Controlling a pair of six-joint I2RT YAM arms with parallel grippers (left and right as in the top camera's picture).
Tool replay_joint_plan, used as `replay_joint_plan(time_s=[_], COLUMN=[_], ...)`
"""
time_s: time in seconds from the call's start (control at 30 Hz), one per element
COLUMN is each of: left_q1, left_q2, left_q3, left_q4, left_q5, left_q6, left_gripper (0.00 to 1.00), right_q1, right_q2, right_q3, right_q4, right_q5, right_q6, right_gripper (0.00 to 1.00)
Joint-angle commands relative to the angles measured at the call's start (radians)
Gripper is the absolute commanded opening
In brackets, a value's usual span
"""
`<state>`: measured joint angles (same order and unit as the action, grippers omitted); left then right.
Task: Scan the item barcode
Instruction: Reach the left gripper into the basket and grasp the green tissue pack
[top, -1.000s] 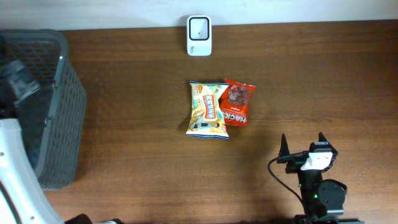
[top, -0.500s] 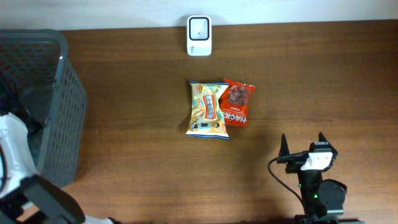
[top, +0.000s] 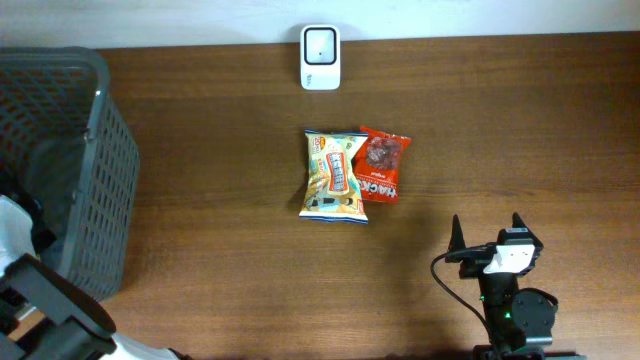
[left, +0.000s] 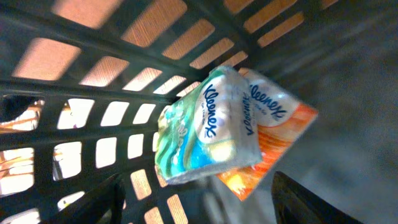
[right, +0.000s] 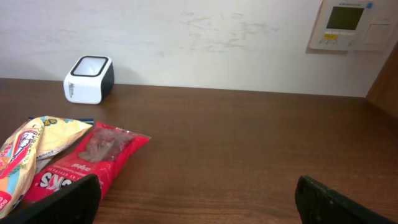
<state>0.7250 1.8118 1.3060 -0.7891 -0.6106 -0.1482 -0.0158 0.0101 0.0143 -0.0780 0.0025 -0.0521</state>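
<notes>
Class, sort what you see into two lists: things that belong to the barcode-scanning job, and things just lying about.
For the job:
scanner
tissue packs
yellow snack bag
red snack bag

Just there:
basket
wall panel

Left end effector (left: 198, 208), right one (top: 487, 232), agape

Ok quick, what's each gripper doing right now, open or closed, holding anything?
Left gripper: open, holding nothing, Kleenex packs just ahead in basket.
Right gripper: open, empty.
</notes>
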Motion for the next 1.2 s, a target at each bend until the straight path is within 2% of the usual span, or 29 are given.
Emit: replay_joint_plan(time_s=[0.0,0.13,0.33,0.47,0.57,0.7,0.8,0.83,1.03,1.17], left_q1=[0.026,0.031,0.031,0.031,0.031,0.031,0.031,0.031,0.002,-0.069], left_q2=[0.044,0.059,0.09,0.09,0.09,0.09,0.09,0.09,0.048,-0.069], left_q3=[-0.002,-0.002,-0.002,-0.002,-0.002,-0.002,-0.002,-0.002,0.027,0.1], left_q4=[0.011,0.023,0.041,0.062,0.093,0.122,0.133,0.139,0.126,0.099], left_q5=[-0.006,-0.005,0.045,0.046,0.046,0.046,0.046,0.046,0.049,0.058], left_q6=[0.027,0.027,0.031,0.031,0.031,0.031,0.031,0.031,0.031,0.031], left_gripper=[0.67,0.56,0.64,0.62,0.53,0.24,0.09,0.0,0.0,0.0], right_q1=[0.008,0.008,0.008,0.008,0.008,0.008,0.008,0.008,0.008,0.008], right_q2=[-0.006,-0.007,-0.006,-0.006,-0.006,-0.006,-0.006,-0.006,-0.006,-0.006], right_q3=[-0.009,-0.009,-0.009,-0.009,-0.009,-0.009,-0.009,-0.009,-0.009,-0.009], right_q4=[-0.001,-0.001,-0.001,-0.001,-0.001,-0.001,-0.001,-0.001,-0.001,-0.001], right_q5=[0.009,0.009,0.009,0.009,0.009,0.009,0.009,0.009,0.009,0.009], right_q6=[0.008,0.008,0.008,0.008,0.008,0.008,0.008,0.008,0.008,0.008], right_gripper=[0.99,0.98,0.98,0.99,0.99,0.99,0.99,0.98,0.98,0.98])
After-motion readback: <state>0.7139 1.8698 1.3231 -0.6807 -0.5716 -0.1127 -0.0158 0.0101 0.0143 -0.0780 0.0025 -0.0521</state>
